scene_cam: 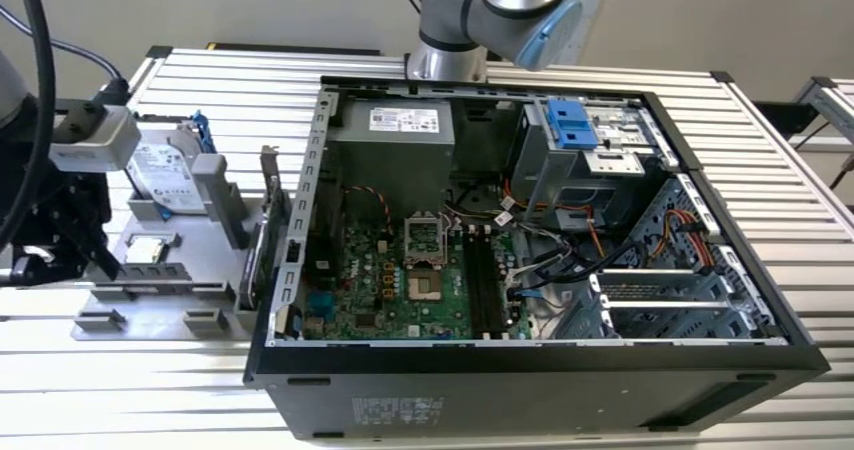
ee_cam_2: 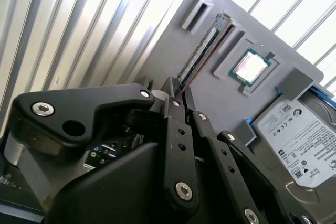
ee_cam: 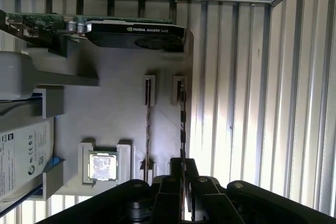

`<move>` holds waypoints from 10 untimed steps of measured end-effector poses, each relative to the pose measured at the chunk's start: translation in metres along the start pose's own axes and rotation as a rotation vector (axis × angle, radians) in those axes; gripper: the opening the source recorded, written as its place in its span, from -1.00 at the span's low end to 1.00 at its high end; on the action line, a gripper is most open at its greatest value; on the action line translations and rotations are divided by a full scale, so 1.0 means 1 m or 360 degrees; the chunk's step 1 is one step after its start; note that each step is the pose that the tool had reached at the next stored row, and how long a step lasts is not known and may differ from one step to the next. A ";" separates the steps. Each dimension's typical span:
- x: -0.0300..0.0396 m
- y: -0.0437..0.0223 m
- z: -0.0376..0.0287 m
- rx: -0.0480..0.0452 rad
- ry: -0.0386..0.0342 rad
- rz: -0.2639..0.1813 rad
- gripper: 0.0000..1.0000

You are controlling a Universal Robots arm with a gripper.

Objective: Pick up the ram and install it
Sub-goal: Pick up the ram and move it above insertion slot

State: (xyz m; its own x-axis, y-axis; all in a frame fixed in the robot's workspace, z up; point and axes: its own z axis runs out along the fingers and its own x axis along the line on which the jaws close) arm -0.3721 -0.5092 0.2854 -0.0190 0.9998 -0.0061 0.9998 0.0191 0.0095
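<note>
1. The tool (ee_cam_2: 178, 88), a black two-fingered gripper with bolted linkages, is closed on the near end of the ram (ee_cam_2: 202, 51). One finger (ee_cam_2: 170, 86) presses on each flat side of it.
2. The ram is a long, thin, dark green circuit-board stick. It is held on its edge in the air above its narrow slot in the flat grey plastic parts tray (ee_cam_2: 210, 103), and its far end is clear of a small raised grey bracket.
3. In the first wrist view the ram (ee_cam: 182, 124) runs as a thin line from above that bracket straight in between the fingertips.
4. A small square silver processor chip (ee_cam_2: 251, 67) lies flat in its own recess of the tray, just beside the ram's slot.
5. A silver hard drive with a white label (ee_cam_2: 302, 140) rests in a holder at the tray's end, beyond the processor chip.
6. A taller black-shrouded expansion card on a green board (ee_cam: 134, 32) stands along the edge of the tray next to the case.
7. In the exterior view the tray (scene_cam: 174, 270) lies on the ribbed aluminium table (scene_cam: 774, 120), on the exterior view's left of the open black computer case (scene_cam: 534, 380).
8. Inside the case lies a green motherboard (scene_cam: 387, 280) with long black memory slots (scene_cam: 483, 285), well apart from the ram.
</note>
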 end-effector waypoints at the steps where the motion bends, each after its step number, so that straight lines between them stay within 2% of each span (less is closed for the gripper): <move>1: 0.0000 0.0000 -0.0013 0.0000 0.0000 0.0000 -1.00; 10: -0.0001 0.0001 -0.0117 0.0000 0.0000 0.0000 -1.00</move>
State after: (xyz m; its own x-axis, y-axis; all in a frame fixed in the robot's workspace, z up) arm -0.3721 -0.5092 0.2971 -0.0190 0.9998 -0.0061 0.9998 0.0191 0.0095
